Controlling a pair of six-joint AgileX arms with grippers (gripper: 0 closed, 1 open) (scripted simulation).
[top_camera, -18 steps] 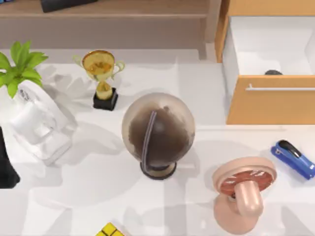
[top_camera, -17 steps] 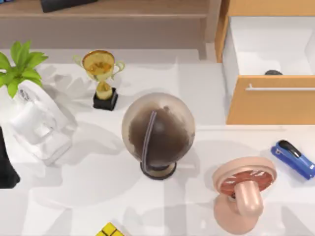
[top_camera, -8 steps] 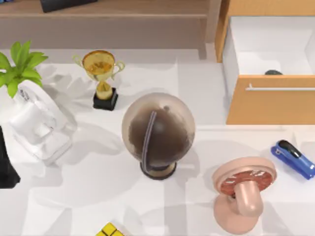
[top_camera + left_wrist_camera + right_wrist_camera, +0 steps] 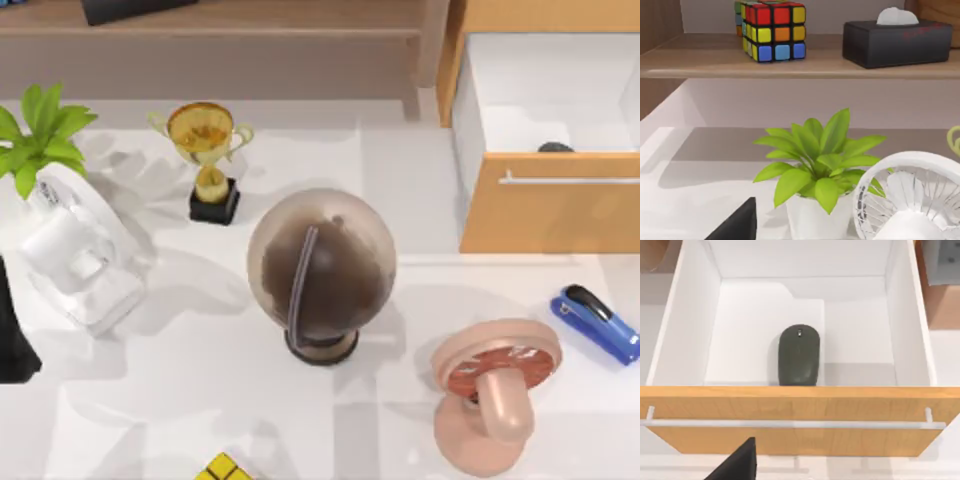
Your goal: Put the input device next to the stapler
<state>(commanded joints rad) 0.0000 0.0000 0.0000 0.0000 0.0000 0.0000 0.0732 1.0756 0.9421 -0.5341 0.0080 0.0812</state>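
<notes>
Overhead table view; wrist views low, close.

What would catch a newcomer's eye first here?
Probably the big brown globe standing mid-table, with the pink fan in front of it toward the right. Next, the open wooden drawer at the back right, where a dark mouse lies against the front panel. The blue stapler sits on the table near the right edge, in front of that drawer.
</notes>
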